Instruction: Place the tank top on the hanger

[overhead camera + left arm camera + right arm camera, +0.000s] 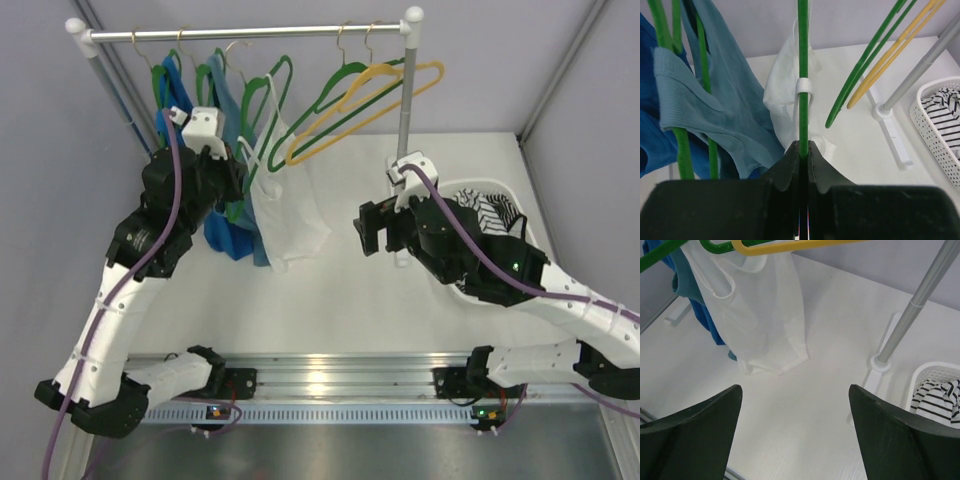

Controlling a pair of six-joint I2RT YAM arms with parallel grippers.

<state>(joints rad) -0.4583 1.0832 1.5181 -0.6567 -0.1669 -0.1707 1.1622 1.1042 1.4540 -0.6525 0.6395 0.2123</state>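
Note:
The white tank top (pixel 290 215) hangs from a green hanger (pixel 288 72) on the rail, its hem hanging free above the table. My left gripper (pixel 238 172) is shut on that hanger's thin green bar. In the left wrist view the jaws (pixel 803 146) pinch the bar (pixel 803 60), a white strap loops round it, and the tank top (pixel 782 85) hangs behind. My right gripper (pixel 372 228) is open and empty to the right of the top, above the table. In the right wrist view its fingers (pixel 795 395) stand wide apart, with the tank top (pixel 765 315) ahead at upper left.
Blue tank tops (pixel 225 225) hang on green hangers left of the white one. One more green hanger and a yellow hanger (pixel 385 85) hang on the rail's right half. The rack's post (pixel 403 110) stands by a white basket (pixel 505 192) holding a striped garment (pixel 495 212).

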